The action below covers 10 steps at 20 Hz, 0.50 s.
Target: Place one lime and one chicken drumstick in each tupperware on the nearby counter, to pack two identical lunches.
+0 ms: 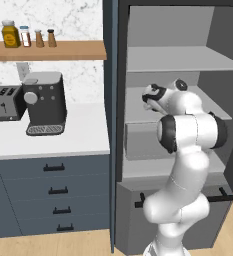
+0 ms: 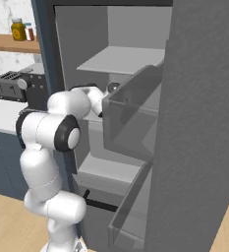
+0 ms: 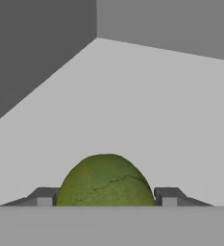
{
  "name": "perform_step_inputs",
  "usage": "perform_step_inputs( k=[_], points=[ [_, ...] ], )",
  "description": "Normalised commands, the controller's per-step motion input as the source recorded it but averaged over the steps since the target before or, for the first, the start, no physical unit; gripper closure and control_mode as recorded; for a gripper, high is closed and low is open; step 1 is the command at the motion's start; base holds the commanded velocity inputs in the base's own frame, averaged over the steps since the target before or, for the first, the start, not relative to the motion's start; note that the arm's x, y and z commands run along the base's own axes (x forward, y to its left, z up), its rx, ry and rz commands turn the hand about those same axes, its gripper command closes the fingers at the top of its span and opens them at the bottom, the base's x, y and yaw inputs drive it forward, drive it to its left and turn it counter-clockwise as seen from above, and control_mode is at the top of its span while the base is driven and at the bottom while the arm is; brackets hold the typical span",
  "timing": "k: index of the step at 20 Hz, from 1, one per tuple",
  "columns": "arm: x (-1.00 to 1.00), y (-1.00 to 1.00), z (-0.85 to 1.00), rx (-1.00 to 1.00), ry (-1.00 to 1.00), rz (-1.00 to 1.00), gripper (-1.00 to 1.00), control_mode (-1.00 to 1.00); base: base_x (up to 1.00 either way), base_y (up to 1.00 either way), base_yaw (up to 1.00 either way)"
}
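Observation:
A green lime (image 3: 106, 180) sits between my two finger tips in the hand view, over the pale grey fridge shelf (image 3: 147, 105). The gripper (image 3: 106, 198) is shut on the lime, with a tip pressed against each of its sides. From the left base view the hand (image 1: 152, 97) reaches into the middle of the open fridge. The white counter (image 1: 83, 135) lies to the left of the fridge, above dark blue-grey drawers. The tupperware and the chicken drumstick are out of view.
A dark toaster (image 1: 3, 102) and a coffee machine (image 1: 45, 102) stand on the counter under a wooden shelf (image 1: 48, 50) with jars. The open fridge door (image 2: 199, 123) with its bins (image 2: 130, 113) stands close on the arm's right.

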Motion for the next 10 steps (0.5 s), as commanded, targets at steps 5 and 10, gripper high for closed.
perform_step_inputs(
  k=[5,10],
  points=[
    [-1.00,0.00,0.26,0.02,-0.04,0.00,1.00,-1.00,0.00,0.00,0.00],
    [-1.00,0.00,0.52,0.02,0.00,0.00,1.00,-1.00,0.00,0.00,0.00]
  ],
)
